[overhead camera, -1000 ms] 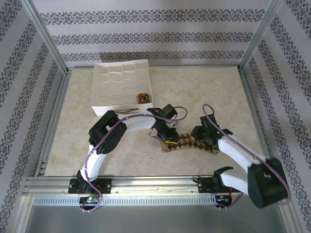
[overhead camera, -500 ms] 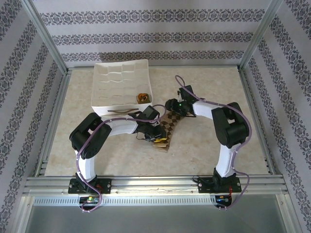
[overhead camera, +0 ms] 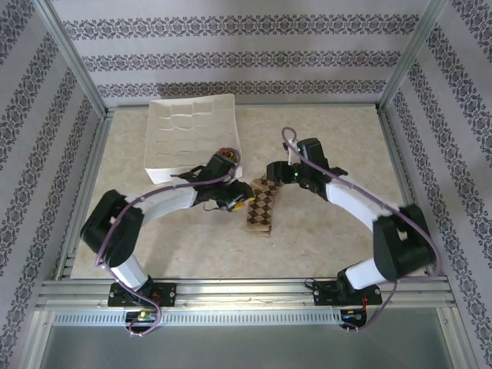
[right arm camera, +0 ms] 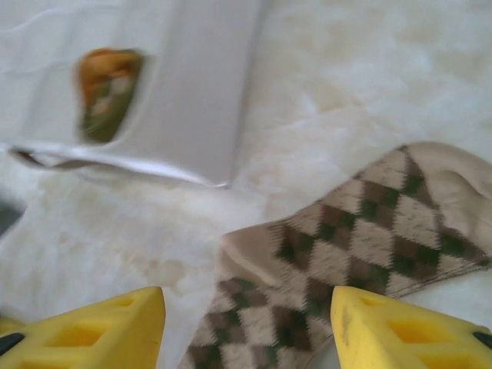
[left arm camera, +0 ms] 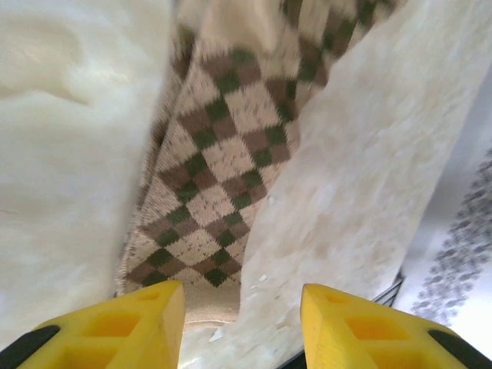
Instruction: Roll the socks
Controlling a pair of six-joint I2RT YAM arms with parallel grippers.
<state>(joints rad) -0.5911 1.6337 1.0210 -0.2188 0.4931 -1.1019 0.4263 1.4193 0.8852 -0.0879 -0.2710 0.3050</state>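
Note:
The brown-and-beige argyle sock (overhead camera: 260,207) lies flat on the table, long axis running near to far. In the left wrist view the same argyle sock (left arm camera: 219,157) stretches away ahead of the yellow fingers. My left gripper (overhead camera: 244,203) sits at the sock's left edge, open, nothing between its fingers (left arm camera: 131,327). My right gripper (overhead camera: 275,172) hovers over the sock's far end, open, with the argyle sock (right arm camera: 346,246) under the gap. An orange and green rolled sock (overhead camera: 225,156) rests in the white tray's near right corner, also seen as a blurred bundle (right arm camera: 106,94).
The white compartment tray (overhead camera: 177,138) stands at the back left, its near wall (right arm camera: 204,92) close to my left gripper. Aluminium frame posts (overhead camera: 73,58) and patterned walls ring the beige table (overhead camera: 338,138). The left arm's forearm (overhead camera: 165,201) lies low across the table.
The left gripper opened, let go of the argyle sock and drew back left. The right arm swung from the right side to the sock's far end. The sock now lies lengthwise.

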